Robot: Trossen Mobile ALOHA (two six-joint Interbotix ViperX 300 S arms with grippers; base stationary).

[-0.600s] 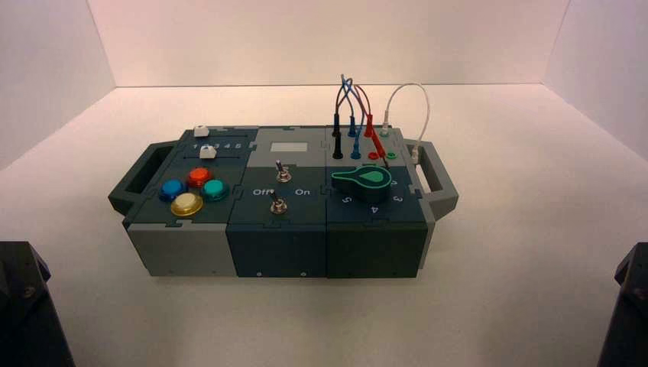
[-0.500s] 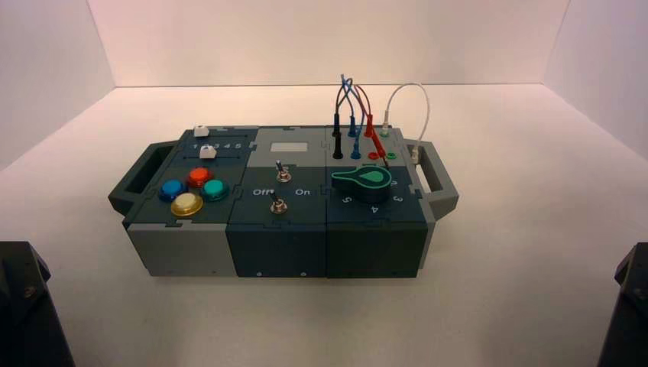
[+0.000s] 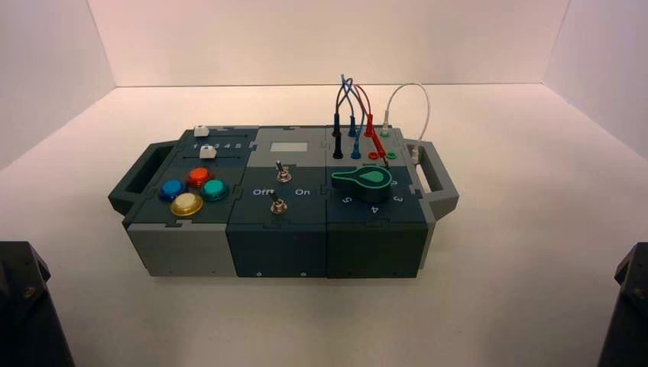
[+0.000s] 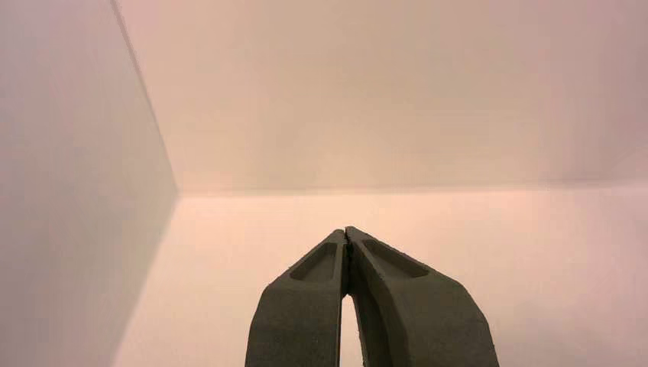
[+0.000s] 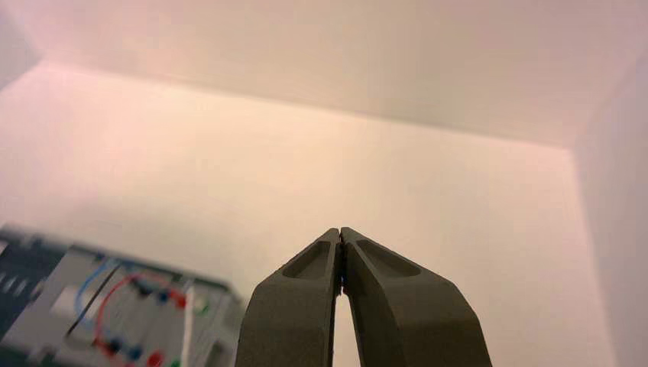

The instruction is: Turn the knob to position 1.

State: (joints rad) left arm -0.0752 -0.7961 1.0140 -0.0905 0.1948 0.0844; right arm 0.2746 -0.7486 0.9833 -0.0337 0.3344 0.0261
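Note:
The knob (image 3: 365, 180), dark with a bright green teardrop top, sits on the right section of the box (image 3: 283, 229); its pointer tapers toward the box's left. Numbers 5, 4 and 3 are printed in front of it. My left arm is parked at the bottom left corner of the high view (image 3: 27, 306), my right arm at the bottom right (image 3: 628, 306), both far from the box. The left gripper (image 4: 347, 232) is shut and empty, facing bare floor and wall. The right gripper (image 5: 339, 232) is shut and empty; the box's wired corner (image 5: 122, 313) shows blurred beside it.
Left section of the box: blue (image 3: 173, 189), red (image 3: 199, 177), teal (image 3: 215, 189) and yellow (image 3: 186, 204) push-buttons, and two white sliders (image 3: 206, 151). Middle: two metal toggle switches (image 3: 278, 204) with Off/On lettering. Black, blue, red and white wires (image 3: 359, 115) loop above the knob. White walls surround the floor.

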